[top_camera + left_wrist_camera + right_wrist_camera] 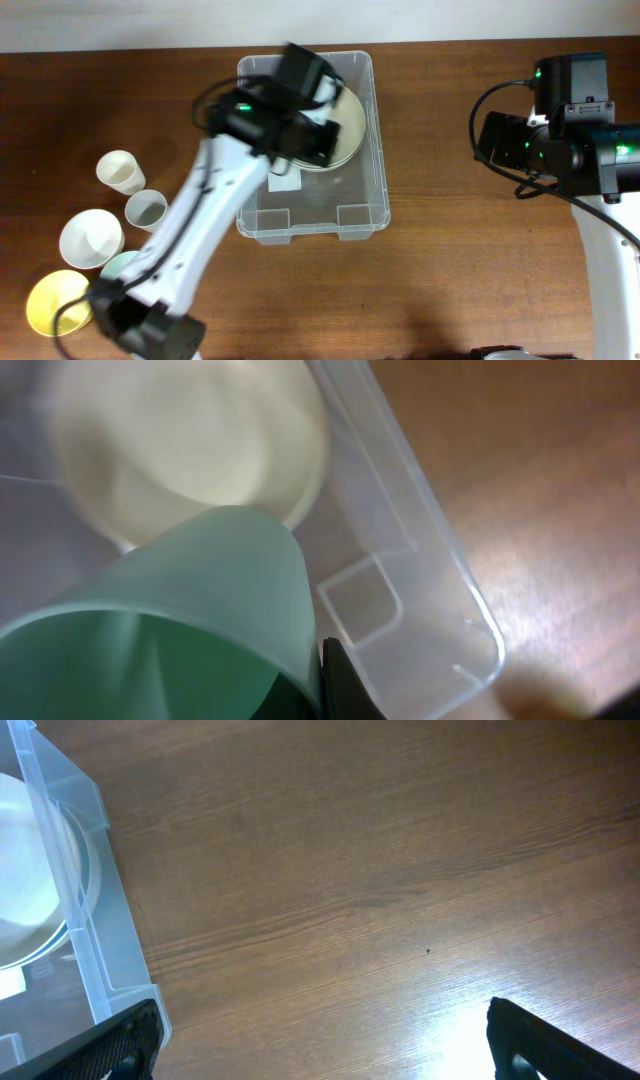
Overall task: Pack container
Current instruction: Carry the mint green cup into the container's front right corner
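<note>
My left pincer (312, 100) is clamped shut on a green cup (190, 600), with the container (335, 195) directly below it. My right pincer (320, 1050) gapes wide and empty, with the container to its left.

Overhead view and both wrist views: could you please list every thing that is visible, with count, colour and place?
container: one, clear, middle of table.
cream dish: one, cream, inside container, far end.
green cup: one, pale green, held above container.
cream cup: one, cream, table's left side.
grey cup: one, grey, beside cream cup.
white bowl: one, white, left side.
yellow bowl: one, yellow, near left corner.
greenish vessel: one, pale green, partly under left arm.
table: one, brown wood.
left tool: one, black, shut on green cup.
right tool: one, black, open, over bare table.
</note>
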